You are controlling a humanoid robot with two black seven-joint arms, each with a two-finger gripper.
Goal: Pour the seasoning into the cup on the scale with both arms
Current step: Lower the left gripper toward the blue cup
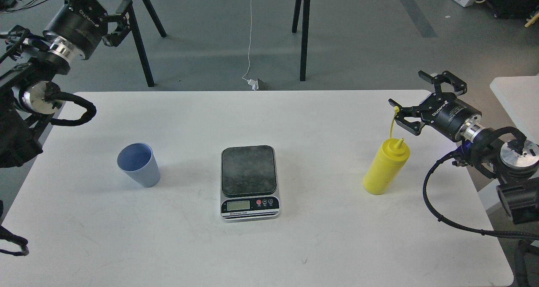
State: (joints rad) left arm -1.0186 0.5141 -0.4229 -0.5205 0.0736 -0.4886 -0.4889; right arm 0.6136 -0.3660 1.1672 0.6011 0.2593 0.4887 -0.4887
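Note:
The yellow seasoning bottle (pixel 386 167) stands upright on the right of the white table (pixel 269 253), its thin cap strap rising from the nozzle. My right gripper (pixel 405 94) hovers open just behind and right of the bottle's top, with nothing between its fingers; the strap's tip sits near the lower finger. A light blue cup (pixel 139 164) stands on the table's left, empty and apart from the scale. The scale (pixel 249 181) lies in the middle with a bare dark platform. My left gripper (pixel 122 22) hangs open high at the far left, beyond the table's back edge.
A second white table (pixel 516 97) edges in at the right behind my right arm. Black trestle legs (pixel 304 30) and a white cable with a plug (pixel 251 46) are on the grey floor past the table. My right arm's black hose (pixel 433 207) loops over the table's right edge.

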